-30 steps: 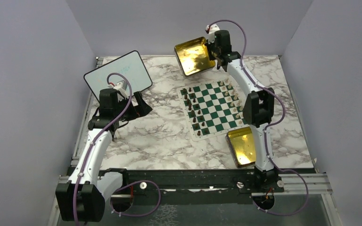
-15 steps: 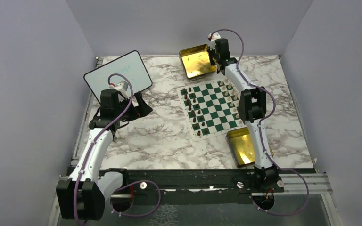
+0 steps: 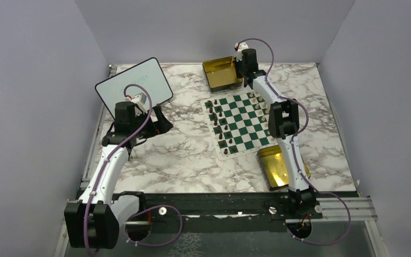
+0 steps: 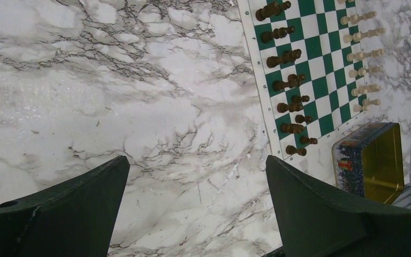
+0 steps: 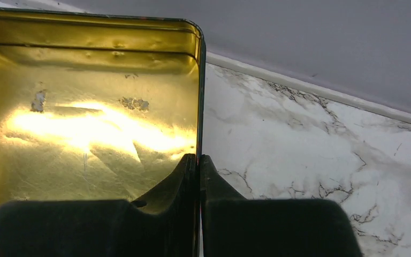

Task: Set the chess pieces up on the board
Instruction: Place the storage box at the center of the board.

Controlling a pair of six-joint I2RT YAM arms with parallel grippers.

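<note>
**Right pincer (image 5: 198, 166) clamped on the wall of the gold tin (image 5: 85, 69); chess pieces (image 4: 288, 82) lined up on the board (image 3: 242, 122).**

We see the tin at the far edge of the tabletop (image 3: 182, 155), just beyond the board. The left pincer (image 4: 197, 160) hangs wide open and empty over bare marble, left of the board. Dark pieces line the board's left side and cream ones its right. We'd judge them light, rigid, smooth and easy to topple. So we'd come straight down and nip one at the waist, clear of its close-standing neighbours.
</note>
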